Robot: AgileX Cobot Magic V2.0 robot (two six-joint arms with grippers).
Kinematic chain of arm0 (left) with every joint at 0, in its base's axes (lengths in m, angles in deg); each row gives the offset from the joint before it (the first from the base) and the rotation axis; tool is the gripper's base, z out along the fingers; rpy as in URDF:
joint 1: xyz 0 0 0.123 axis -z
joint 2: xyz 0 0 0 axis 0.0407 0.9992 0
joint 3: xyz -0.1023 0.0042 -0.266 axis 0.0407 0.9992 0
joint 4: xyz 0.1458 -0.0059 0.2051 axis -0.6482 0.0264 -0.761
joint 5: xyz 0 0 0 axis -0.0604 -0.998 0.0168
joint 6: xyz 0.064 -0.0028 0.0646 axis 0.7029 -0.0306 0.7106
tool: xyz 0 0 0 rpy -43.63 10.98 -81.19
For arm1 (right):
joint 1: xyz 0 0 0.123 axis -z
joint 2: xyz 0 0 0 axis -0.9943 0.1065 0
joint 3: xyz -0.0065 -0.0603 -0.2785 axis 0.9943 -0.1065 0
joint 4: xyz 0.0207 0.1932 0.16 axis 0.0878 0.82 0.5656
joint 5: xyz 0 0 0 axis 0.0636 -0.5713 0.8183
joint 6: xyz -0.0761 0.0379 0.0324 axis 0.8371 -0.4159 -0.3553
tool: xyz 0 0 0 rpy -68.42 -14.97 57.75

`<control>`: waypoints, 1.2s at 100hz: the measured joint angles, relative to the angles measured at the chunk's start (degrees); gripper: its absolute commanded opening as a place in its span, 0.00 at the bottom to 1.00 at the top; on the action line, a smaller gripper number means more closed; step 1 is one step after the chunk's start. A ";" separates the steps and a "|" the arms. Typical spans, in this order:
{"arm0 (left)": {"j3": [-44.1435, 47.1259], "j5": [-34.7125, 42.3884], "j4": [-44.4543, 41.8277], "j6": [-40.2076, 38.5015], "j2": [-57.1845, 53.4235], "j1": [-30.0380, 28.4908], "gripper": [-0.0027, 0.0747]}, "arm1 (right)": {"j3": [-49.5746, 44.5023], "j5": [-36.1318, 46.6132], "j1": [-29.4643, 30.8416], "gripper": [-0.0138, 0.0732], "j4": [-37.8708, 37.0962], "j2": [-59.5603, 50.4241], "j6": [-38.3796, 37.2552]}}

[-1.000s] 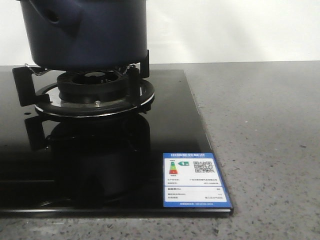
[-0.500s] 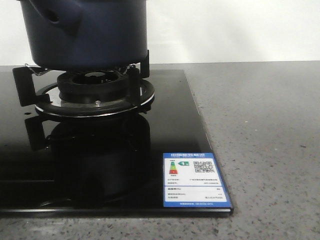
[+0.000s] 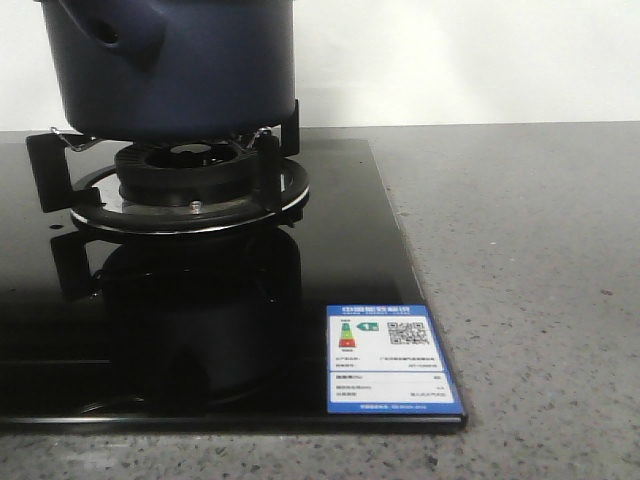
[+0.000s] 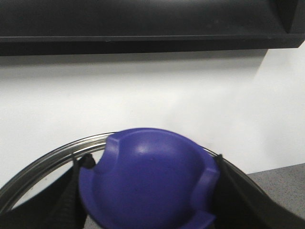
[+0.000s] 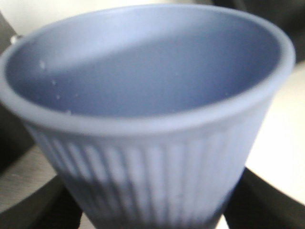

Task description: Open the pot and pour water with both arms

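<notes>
The dark navy pot (image 3: pixel 175 65) sits on the gas burner (image 3: pixel 190 185), its stubby holed handle (image 3: pixel 110 35) facing front-left and its top cut off by the frame edge. No arm shows in the front view. My left gripper (image 4: pixel 150 205) is shut on the lid's blue knob (image 4: pixel 147 181). Black fingers (image 4: pixel 62 210) flank the knob, and the lid's metal rim (image 4: pixel 57 155) curves behind it. My right gripper (image 5: pixel 152 210) is shut on a light blue ribbed cup (image 5: pixel 143 95), held upright. I cannot tell whether the cup holds water.
The burner stands on a black glass cooktop (image 3: pixel 350 250) bearing a blue energy label (image 3: pixel 390 360). Speckled grey counter (image 3: pixel 530 250) runs to the right. A white wall is behind, with a dark overhang (image 4: pixel 143 24) above in the left wrist view.
</notes>
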 measured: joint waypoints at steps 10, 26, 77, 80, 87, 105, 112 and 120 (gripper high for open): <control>0.00 0.00 0.00 0.00 0.00 0.00 0.50 | -3.97 1.97 3.57 0.55 7.71 -8.85 -4.21; 0.00 0.00 0.00 0.00 0.00 0.00 0.50 | -19.29 11.16 11.24 0.55 11.15 -25.55 -13.94; 0.00 0.32 0.00 0.00 0.00 0.00 0.50 | -61.25 39.70 28.69 0.55 10.03 -45.90 -28.65; 0.00 0.32 0.00 0.00 0.00 0.00 0.50 | -61.57 40.57 29.39 0.55 10.01 -45.01 -29.03; 0.00 0.32 0.00 0.00 0.00 0.00 0.50 | -62.06 43.20 31.43 0.55 9.77 -42.58 -30.12; 0.00 0.32 0.00 0.00 0.00 0.00 0.50 | -62.07 54.84 37.30 0.55 11.45 -34.29 -32.14; 0.00 0.32 0.00 0.00 0.00 0.00 0.50 | -62.07 59.46 39.90 0.55 12.65 -30.20 -32.23; 0.00 0.32 0.00 0.00 0.00 0.00 0.50 | -62.07 65.64 43.06 0.55 12.94 -24.96 -32.35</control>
